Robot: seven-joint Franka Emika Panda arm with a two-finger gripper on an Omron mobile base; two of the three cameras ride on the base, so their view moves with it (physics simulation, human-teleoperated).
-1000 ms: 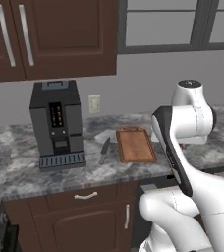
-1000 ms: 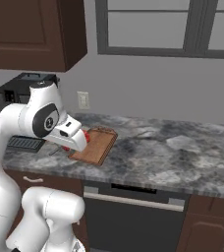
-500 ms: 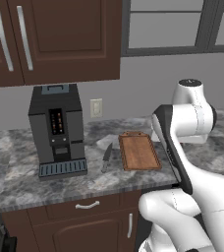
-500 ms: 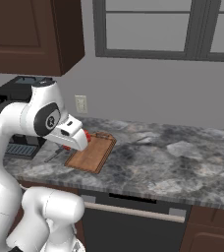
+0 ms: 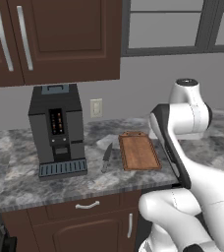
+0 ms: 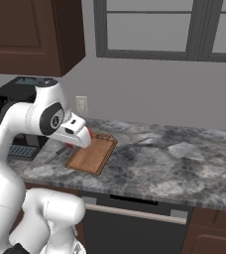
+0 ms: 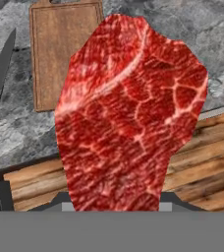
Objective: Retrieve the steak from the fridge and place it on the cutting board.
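gripper [image 7: 113,204]: you had it clamped on the steak [image 7: 128,113]
cutting board [image 5: 139,151]: lay bare near worktop [image 5: 15,167] front edge
knife [image 5: 106,157]: just left of board

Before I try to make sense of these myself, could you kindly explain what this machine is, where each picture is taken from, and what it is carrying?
This is a rendered kitchen with a white robot arm on a base that can drive. Two cameras ride on the base behind the arm, left and right; a third sits on the hand and looks along the gripper. On the grey marbled countertop stand a black coffee machine, a knife and the cutting board, which is bare. The gripper is shut on the steak, the red slab close to the hand camera, held above the counter, not yet over the board.
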